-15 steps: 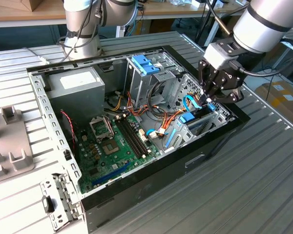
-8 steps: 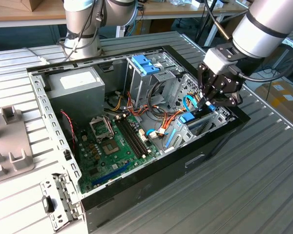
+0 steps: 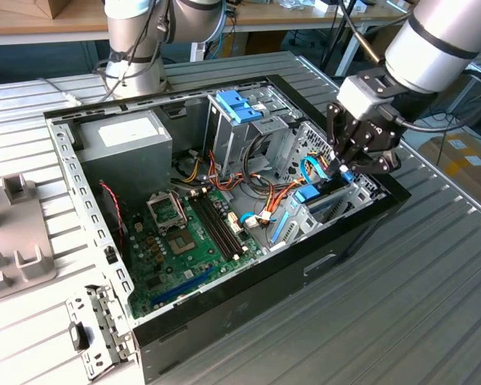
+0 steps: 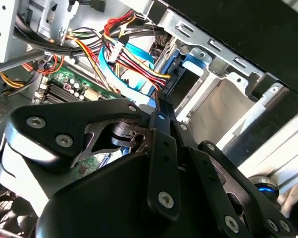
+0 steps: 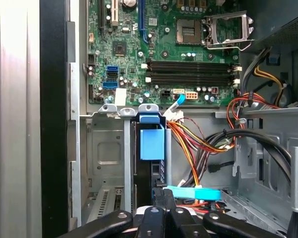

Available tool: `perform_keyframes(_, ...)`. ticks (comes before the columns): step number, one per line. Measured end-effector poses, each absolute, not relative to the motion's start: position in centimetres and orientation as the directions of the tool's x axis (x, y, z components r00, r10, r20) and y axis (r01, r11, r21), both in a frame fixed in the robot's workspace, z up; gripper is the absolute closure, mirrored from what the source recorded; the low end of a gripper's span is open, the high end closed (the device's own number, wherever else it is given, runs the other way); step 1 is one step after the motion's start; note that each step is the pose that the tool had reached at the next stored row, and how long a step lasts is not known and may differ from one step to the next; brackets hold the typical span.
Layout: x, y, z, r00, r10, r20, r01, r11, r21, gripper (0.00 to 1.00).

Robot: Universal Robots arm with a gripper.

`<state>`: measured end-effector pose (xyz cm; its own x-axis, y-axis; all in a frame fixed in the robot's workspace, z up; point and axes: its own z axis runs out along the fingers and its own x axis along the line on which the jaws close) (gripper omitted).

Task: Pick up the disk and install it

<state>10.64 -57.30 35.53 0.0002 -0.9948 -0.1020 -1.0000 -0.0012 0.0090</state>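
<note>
Above bay edge [image 3: 361, 188], gripper [image 3: 342, 164], seemingly closed.

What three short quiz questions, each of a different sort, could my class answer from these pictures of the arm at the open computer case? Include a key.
1. True or false: the gripper is over the drive bay at the exterior view's right end of the case.
2. Which colour is the disk carrier's tab? A red, B blue, C green.
3. Fill in: the motherboard lies ___ the case.

Key: 1 true; 2 B; 3 inside.
</note>
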Motion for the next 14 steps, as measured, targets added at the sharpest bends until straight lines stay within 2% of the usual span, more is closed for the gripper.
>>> perform_keyframes(7, 11.9, -57.3, 37.7, 0.0, -0.993, -0.122, -1.0, -0.001, 0.009, 0.89)
perform_keyframes(14, 13.2, -57.3, 38.5, 0.0, -0.991, -0.132, -1.0, -0.001, 0.012, 0.89)
